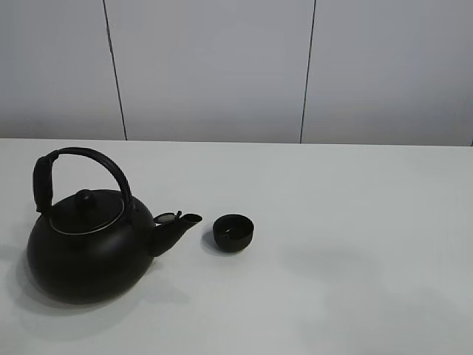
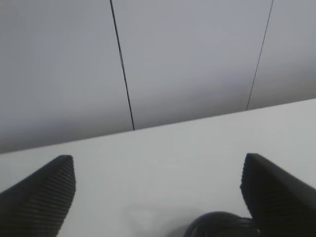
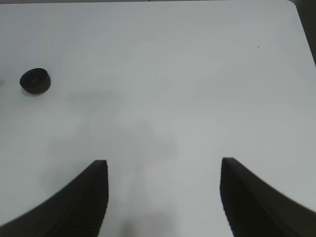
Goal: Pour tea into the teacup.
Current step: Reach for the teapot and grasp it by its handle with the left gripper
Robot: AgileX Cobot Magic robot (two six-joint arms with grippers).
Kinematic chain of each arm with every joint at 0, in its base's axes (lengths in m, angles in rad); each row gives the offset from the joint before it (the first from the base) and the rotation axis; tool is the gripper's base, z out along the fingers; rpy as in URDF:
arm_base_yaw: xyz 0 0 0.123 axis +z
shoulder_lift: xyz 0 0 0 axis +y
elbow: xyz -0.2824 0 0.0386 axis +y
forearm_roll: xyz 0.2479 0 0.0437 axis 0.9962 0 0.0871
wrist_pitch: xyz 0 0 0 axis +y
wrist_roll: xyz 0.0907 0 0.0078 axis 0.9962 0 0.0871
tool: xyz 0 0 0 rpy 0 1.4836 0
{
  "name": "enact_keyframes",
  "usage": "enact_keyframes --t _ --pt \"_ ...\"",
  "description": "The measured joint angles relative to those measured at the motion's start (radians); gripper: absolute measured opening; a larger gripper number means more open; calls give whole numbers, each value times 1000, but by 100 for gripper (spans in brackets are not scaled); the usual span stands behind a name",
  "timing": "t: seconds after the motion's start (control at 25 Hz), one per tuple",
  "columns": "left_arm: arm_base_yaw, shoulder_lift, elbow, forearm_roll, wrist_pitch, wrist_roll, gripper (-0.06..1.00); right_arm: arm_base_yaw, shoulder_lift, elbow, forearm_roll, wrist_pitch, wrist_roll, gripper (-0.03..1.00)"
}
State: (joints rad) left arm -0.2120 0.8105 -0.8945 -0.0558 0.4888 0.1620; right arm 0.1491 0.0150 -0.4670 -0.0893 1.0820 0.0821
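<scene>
Left end effector (image 2: 158, 197) wide apart, empty; round black metal kettle (image 1: 81, 255) just beneath, likely heavy, rigid: grip arched handle (image 1: 92, 153) top. Right end effector (image 3: 163, 197) apart, empty; small black handleless teacup (image 3: 35, 81) well ahead, light.

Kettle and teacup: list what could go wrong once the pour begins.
1. The teacup is tiny beside the kettle; the tea may overshoot it.
2. The spout sits close to the teacup; tilting could knock it.
3. The left gripper is open; a poor hold on the arched handle may let the kettle swing.
</scene>
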Motion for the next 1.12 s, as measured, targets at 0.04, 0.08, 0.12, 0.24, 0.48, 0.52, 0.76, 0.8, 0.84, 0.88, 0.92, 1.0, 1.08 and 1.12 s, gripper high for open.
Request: enact_keyframes --t 0.04,0.08,0.12,0.24,0.48,0.52,0.76,0.8,0.84,0.88,0.92,1.0,1.08,1.12 --pt "0 -4 52 3 -41 -27 66 0 0 0 0 0 0 45" --pt "0 -6 114 5 -79 -45 66 0 0 0 0 0 0 45" --pt "-3 -6 175 6 -131 -57 66 0 0 0 0 0 0 45" --pt "-16 -4 330 12 -317 -95 63 0 0 0 0 0 0 45" --pt "-18 -1 537 142 -599 -239 48 0 0 0 0 0 0 45" --pt "-18 5 554 167 -620 -262 47 0 0 0 0 0 0 45" --pt "-18 143 638 251 -792 -328 46 0 0 0 0 0 0 45" --pt "-18 183 648 253 -838 -331 46 0 0 0 0 0 0 45" --pt "-18 218 655 260 -880 -331 46 0 0 0 0 0 0 45" --pt "-18 254 660 272 -927 -332 46 0 0 0 0 0 0 45" --pt "-18 298 662 285 -971 -332 46 0 0 0 0 0 0 45" --pt "-18 391 664 303 -1048 -332 46 0 0 0 0 0 0 45" --pt "-18 485 664 308 -1130 -330 46 0 0 0 0 0 0 45" --pt "-18 524 664 310 -1164 -326 46 0 0 0 0 0 0 45"
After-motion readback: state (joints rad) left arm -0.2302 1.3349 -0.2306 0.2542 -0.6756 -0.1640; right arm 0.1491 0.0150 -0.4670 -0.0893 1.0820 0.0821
